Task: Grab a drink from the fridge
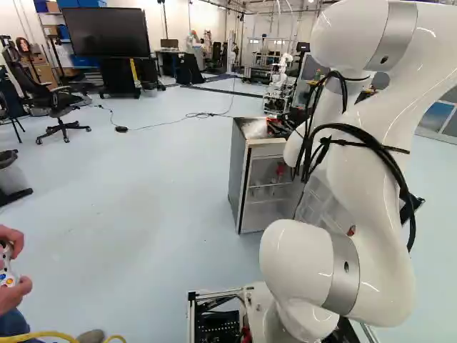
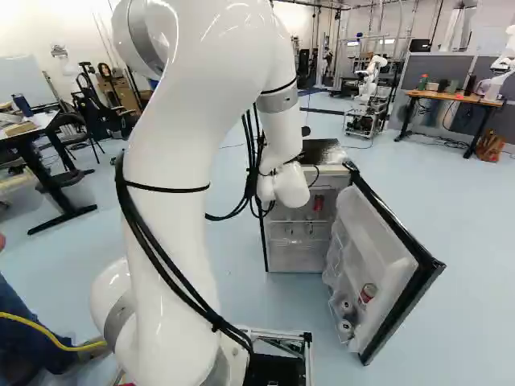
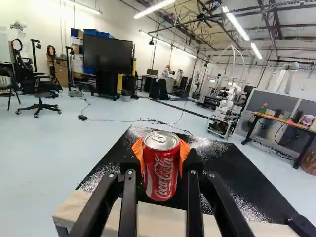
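1. The red soda can [image 3: 161, 170] sits clamped between the gripper's [image 3: 162, 153] two orange pads [image 3: 184, 150], over the fridge's black top [image 3: 224, 170].
2. Smooth metal might slip from a weak pinch; a low swing could knock it against that top.
3. Its underside is hidden, contact below unclear; the arm [image 1: 371, 150] covers much of the open door [image 2: 372, 241].
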Robot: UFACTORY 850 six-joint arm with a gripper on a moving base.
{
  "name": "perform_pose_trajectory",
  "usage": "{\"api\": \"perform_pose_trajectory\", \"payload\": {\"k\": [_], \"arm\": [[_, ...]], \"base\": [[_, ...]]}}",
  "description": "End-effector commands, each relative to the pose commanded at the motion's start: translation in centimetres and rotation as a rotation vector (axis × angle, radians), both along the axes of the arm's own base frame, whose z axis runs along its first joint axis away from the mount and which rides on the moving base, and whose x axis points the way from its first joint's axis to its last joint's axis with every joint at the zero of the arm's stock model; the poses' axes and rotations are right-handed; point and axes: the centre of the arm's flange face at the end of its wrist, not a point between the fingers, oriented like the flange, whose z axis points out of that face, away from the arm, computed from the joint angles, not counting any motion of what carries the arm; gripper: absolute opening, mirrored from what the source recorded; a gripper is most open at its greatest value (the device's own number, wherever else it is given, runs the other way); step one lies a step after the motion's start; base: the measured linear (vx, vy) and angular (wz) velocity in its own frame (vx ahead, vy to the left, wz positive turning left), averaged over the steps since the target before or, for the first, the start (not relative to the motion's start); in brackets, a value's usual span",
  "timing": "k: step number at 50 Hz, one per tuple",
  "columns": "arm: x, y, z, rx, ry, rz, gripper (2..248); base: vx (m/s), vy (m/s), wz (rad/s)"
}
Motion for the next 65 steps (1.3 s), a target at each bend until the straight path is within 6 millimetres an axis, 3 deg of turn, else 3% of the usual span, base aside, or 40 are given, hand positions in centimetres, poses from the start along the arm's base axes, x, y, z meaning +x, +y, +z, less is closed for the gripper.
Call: {"api": "perform_pose_trajectory", "payload": {"k": [36,37,41,42,47,48,52,53,57,58,65], "arm": [[0.0,0.0,-1.1,0.011,0.018,-0.004,92],[0.0,0.0,-1.1,0.011,0.018,-0.004,102],[0.0,0.0,-1.1,0.011,0.018,-0.004,102],[0.0,0.0,-1.1,0.011,0.018,-0.004,134],[0.0,0.0,-1.1,0.011,0.018,-0.004,134],[0.0,0.0,-1.1,0.011,0.018,-0.004,169],[0.0,0.0,-1.1,0.011,0.017,-0.004,169],[0.0,0.0,-1.0,0.01,0.016,-0.004,204],[-0.1,0.0,-0.7,0.008,0.012,-0.004,204],[-0.2,0.0,-0.6,0.007,0.011,-0.005,241],[-1.2,0.0,0.3,0.003,0.004,-0.013,247]], "base": [[0.0,0.0,0.0],[0.0,0.0,0.0],[0.0,0.0,0.0],[0.0,0.0,0.0],[0.0,0.0,0.0],[0.0,0.0,0.0],[0.0,0.0,0.0],[0.0,0.0,0.0],[0.0,0.0,0.0],[0.0,0.0,0.0],[0.0,0.0,0.0]]}}
